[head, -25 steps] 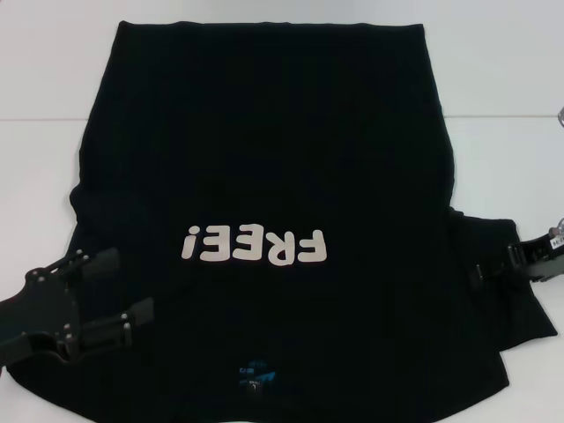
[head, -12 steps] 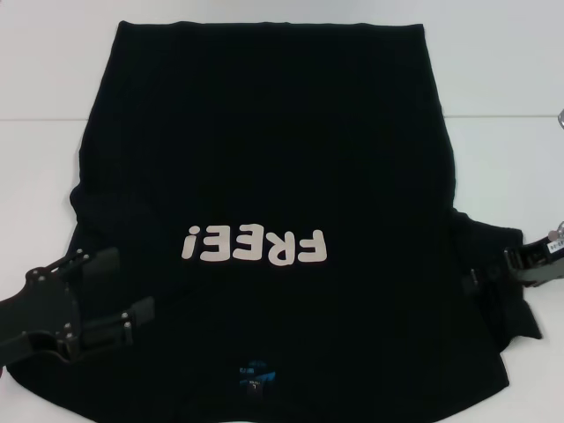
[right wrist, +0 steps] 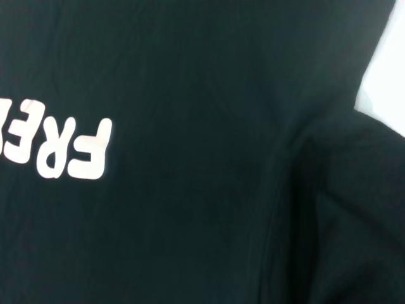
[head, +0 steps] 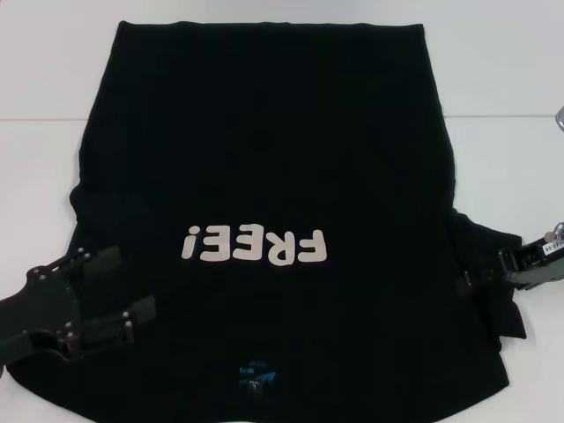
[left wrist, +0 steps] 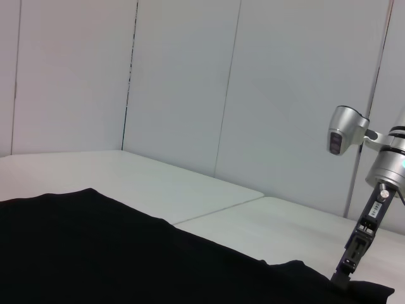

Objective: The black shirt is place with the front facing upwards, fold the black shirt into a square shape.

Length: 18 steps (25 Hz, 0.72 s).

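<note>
That floppy black cotton T-shirt (head: 264, 159) drags easily, so keep your right tool (head: 476, 280) pinching its sleeve edge; left tool (head: 119, 291) sits open.

Across the chest of the big black cotton short-sleeved T-shirt (head: 264, 176) spread flat on the white bench (head: 502, 79) runs pale pinkish-white block lettering (head: 254, 247) reading "FREE!", upside down from the head view. The right wrist view catches only part of it, the letters "FRE" (right wrist: 60, 147), also inverted. Down at the neck opening sits a small blue label (head: 254, 375), its print too small to read. A small white tag (head: 552, 248) on the right arm's black pincer (head: 471, 280) carries dark marks, also illegible
</note>
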Motion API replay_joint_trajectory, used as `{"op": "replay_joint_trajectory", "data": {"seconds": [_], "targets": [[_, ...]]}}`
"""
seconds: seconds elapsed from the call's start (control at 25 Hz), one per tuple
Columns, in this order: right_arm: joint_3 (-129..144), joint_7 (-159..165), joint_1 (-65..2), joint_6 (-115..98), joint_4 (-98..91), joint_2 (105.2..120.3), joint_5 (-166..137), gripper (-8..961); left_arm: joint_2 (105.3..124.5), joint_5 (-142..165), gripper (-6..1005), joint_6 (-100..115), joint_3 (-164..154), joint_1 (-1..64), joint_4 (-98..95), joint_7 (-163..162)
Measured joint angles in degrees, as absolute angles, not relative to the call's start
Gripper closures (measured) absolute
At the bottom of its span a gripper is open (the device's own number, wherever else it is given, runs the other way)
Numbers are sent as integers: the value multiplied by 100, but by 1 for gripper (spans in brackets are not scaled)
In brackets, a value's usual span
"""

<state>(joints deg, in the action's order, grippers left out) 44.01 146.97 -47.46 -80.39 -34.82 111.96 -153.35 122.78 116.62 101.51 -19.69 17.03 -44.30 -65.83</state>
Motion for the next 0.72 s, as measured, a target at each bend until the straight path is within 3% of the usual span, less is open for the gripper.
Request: {"op": "replay_joint_trajectory", "data": {"seconds": [0.72], "targets": [[4605, 14780, -4813, -8282, -3424, 11157, -15359, 198, 12278, 11645, 80, 10151, -1968, 1701, -4430, -6583]]}}
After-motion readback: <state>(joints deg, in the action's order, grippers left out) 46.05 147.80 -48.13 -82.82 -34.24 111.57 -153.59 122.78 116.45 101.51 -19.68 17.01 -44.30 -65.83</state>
